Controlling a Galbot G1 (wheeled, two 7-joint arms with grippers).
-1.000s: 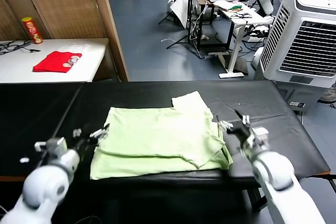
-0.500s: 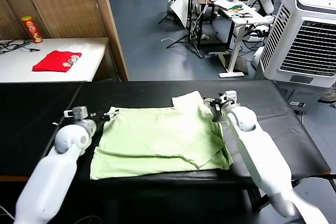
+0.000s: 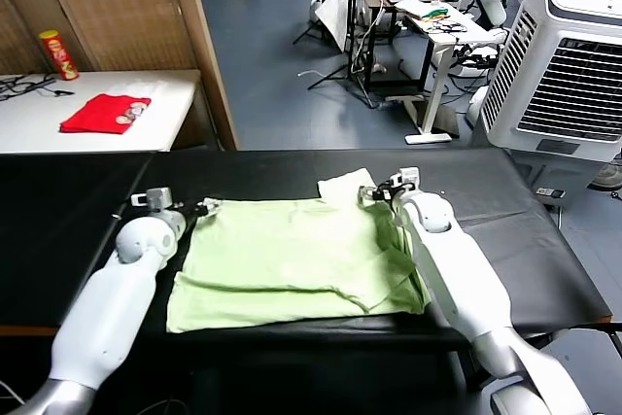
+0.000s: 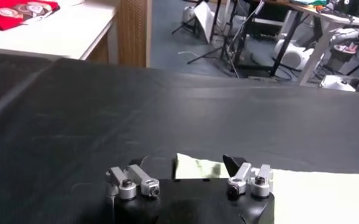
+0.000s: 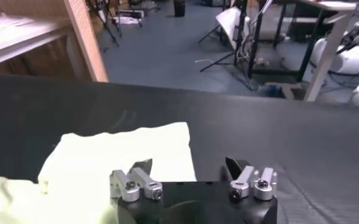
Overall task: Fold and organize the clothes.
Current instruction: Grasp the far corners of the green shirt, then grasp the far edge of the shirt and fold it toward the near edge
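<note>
Up at the shirt's far left corner, the left gripper [image 3: 202,207] sits with its fingers spread wide; in the left wrist view [image 4: 190,176] the pale corner of cloth lies between them, not pinched. Likewise the right gripper [image 3: 373,192] is at the far right, over the sleeve that sticks out from the far edge, and its fingers [image 5: 141,167] also stand apart, holding nothing, with the sleeve just under and ahead of them. Both arms reach forward along the shirt's two sides.

The shirt [image 3: 292,255], pale green, lies flat on the black table [image 3: 78,211], roughly central, with its near edge close to the table's front rim and a fold showing along the near side. Beyond the table's left, a red garment [image 3: 105,113] rests on a white table [image 3: 165,94], with a can [image 3: 59,54] standing near it. A white cooler [image 3: 569,60] stands at the far right.
</note>
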